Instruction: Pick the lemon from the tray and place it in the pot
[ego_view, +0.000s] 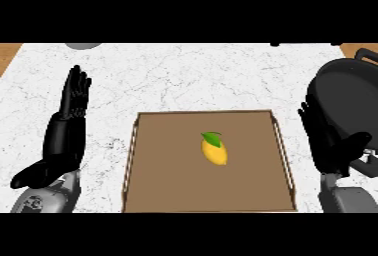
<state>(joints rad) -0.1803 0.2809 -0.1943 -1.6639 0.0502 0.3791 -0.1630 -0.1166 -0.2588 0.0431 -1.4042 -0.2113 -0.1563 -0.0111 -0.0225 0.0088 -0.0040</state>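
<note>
A yellow lemon with a green leaf at its far end lies near the middle of the brown tray. The black pot sits at the counter's right edge, partly cut off by the view. My left hand stands open at the left of the tray, fingers straight and pointing away, clear of the tray. My right hand is open at the tray's right, between the tray and the pot, its dark fingers overlapping the pot's near side. Neither hand touches the lemon.
The white marble counter stretches beyond the tray. A grey round object shows at the far left edge. Wooden floor shows at the far corners.
</note>
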